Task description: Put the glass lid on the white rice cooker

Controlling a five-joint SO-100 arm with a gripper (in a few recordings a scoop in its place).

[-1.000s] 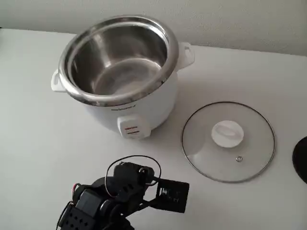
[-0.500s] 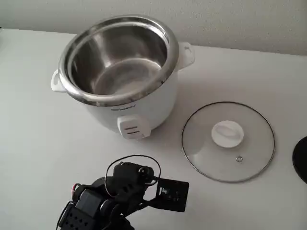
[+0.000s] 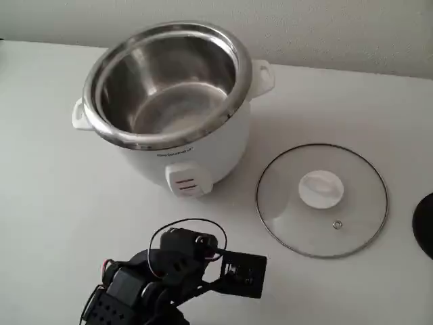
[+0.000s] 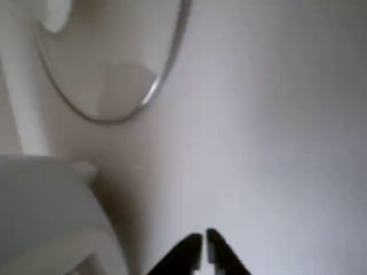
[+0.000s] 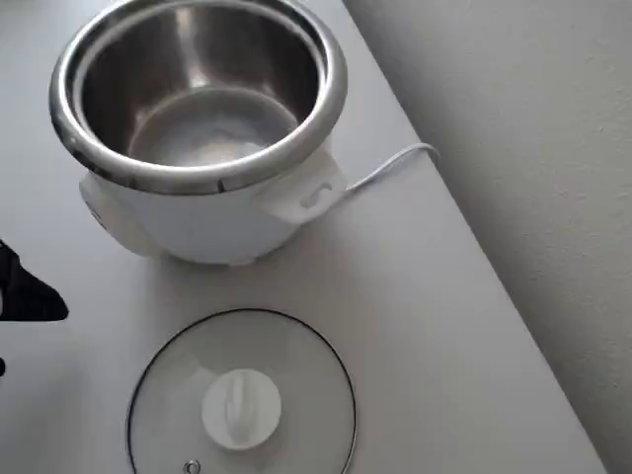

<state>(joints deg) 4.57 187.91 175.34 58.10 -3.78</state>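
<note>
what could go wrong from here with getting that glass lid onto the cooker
1. The glass lid lies flat on the table, so its white knob looks like the only grasp point; smooth and rounded, it could slip from the fingers.
2. The gripper looks shut and far from the lid; it must open before descending, or it could push the lid aside.
3. The white rice cooker stands tall with a steel rim; a low carry could knock glass against it.
</note>
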